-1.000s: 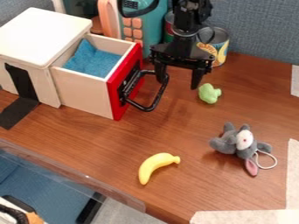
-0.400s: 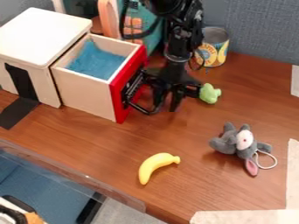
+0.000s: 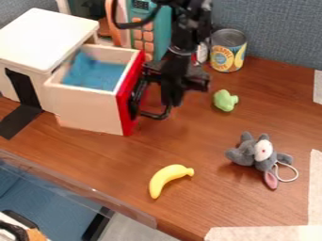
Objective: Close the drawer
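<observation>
drawer (image 3: 85, 108) newly askew on wood table (image 3: 201, 150)

On the desk (image 3: 107, 155), the drawer (image 3: 88, 106) juts rightward from the cabinet (image 3: 47, 35), a cloth (image 3: 104, 73) inside it. The banana (image 3: 166, 178) lies in front of the drawer, left of the plush mouse (image 3: 256, 151); the can (image 3: 228, 52) stands behind them.

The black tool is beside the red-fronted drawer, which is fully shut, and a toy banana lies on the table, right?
Not quite: the camera view shows the drawer open, blue material inside. The black tool is beside it and the toy banana on the table.
</observation>
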